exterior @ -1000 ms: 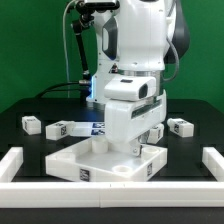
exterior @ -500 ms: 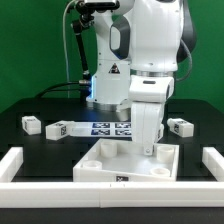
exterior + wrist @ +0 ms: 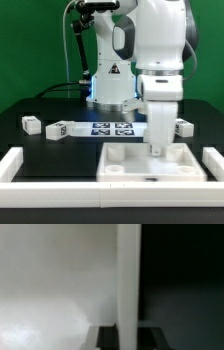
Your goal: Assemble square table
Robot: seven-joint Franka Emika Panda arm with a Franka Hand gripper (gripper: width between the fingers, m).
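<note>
**A:** White plastic on a black worktop (image 3: 30, 148), so it's easy to read. The square panel (image 3: 150, 168) sits toward the exterior view's right, just beside the right border bar (image 3: 212, 162); can't tell if they touch. The pincer (image 3: 157, 150) is down on its far rim. Gripping or not?

**B:** Looks clenched on the rim to me. In the wrist view there's a dark finger (image 3: 103, 336) on each side of the thin wall, with no gap I can see. My guess is it's seating the panel against the bars. I'd drag it low and flat, no tilting, and ease off at contact.

**A:** Room?

**B:** Tight on that side, open on the other. The loose legs (image 3: 57, 129) and the marker board (image 3: 110, 127) lie behind the panel. One leg (image 3: 183, 126) is near the arm, so lift off straight up.
</note>
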